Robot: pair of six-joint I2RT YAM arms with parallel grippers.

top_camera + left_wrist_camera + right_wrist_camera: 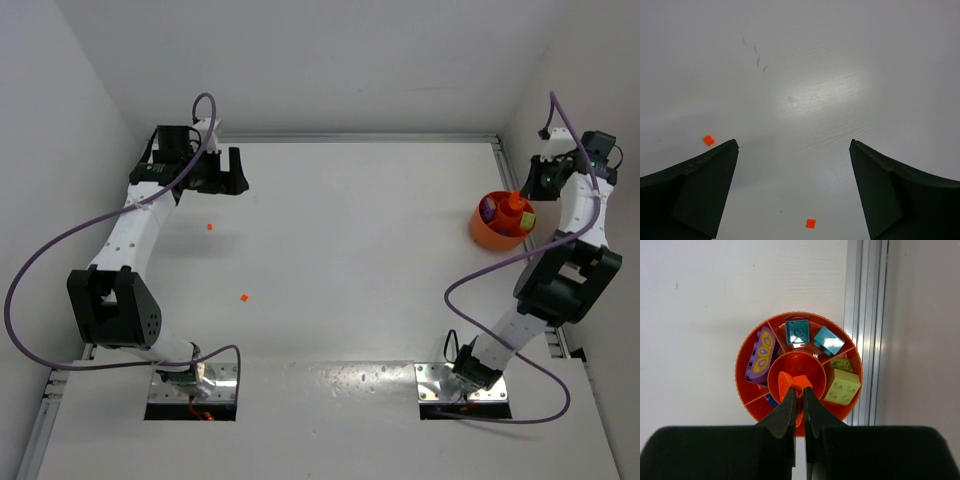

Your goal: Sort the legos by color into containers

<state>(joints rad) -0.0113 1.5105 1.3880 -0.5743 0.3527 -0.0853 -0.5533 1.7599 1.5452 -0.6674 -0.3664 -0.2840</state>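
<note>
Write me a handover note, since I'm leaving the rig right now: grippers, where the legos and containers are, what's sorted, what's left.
Grippers: the left gripper is open and empty over the table, far left. The right gripper is shut over the centre cup of the orange bowl. An orange brick sits at its tips; I cannot tell if it is pinched.
Done: purple brick, teal bricks and lime bricks lie in separate bowl compartments.
Left: no legos on the table, just one orange-red tape mark near the left gripper, another orange-red tape mark nearer the bases.

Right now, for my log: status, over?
Left end effector open over table. Right end effector shut above orange bowl's centre. No bricks loose on table.
</note>
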